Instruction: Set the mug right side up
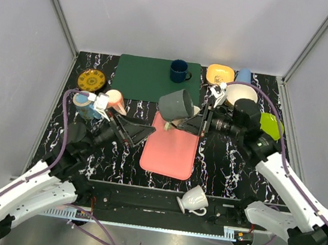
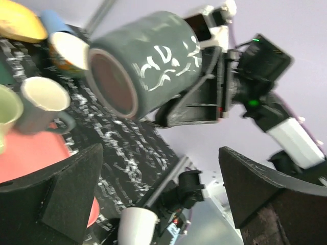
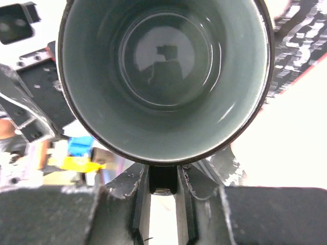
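While the bench (image 1: 225,161) carries a green mat (image 1: 145,78) against its far edge and a pink mat (image 1: 169,153) at its middle, the mug (image 1: 176,104) touches neither. It hangs in the air above the far end of the pink mat, near the middle of the bench. It is grey and lies about on its side. Its brown recessed base is turned toward the left arm and its mouth toward the right wrist camera, which looks straight into the glazed inside. The right gripper (image 1: 188,121) alone carries it, jaws drawn narrow on a dark part just under the rim; whether that part is the handle or the wall cannot be told. The left gripper (image 1: 141,133) stands beside the left edge of the pink mat, jaws spread wide, nothing between them, apart from the mug. Judged from this pose, the turn is roughly half made: the mug is lifted and tipped sideways, but its mouth does not yet face up. Left to do: finish the rotation, lower the base onto the bench or a mat, and release.
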